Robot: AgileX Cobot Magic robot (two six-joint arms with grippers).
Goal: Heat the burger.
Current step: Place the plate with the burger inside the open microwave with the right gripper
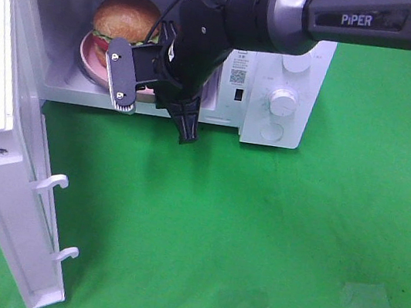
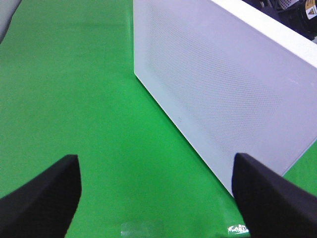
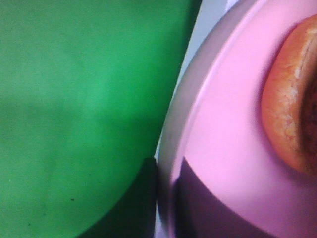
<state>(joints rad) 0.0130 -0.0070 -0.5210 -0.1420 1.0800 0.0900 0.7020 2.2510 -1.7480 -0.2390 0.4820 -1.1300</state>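
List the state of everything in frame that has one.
door: wide open
microwave: cavity exposed, dial setting unreadable
burger: whole, upright on plate, inside microwave
plate: inside microwave, carrying burger
left gripper: open, empty, over the mat beside door
right gripper: shut, at plate's front rim; grip itself not visible

PiPER, white lettering, on right arm (image 1: 356, 20); microwave sticker (image 1: 238, 76) illegible.

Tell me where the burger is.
In the exterior high view, the burger sits on the pink plate inside the open microwave, at upper left.
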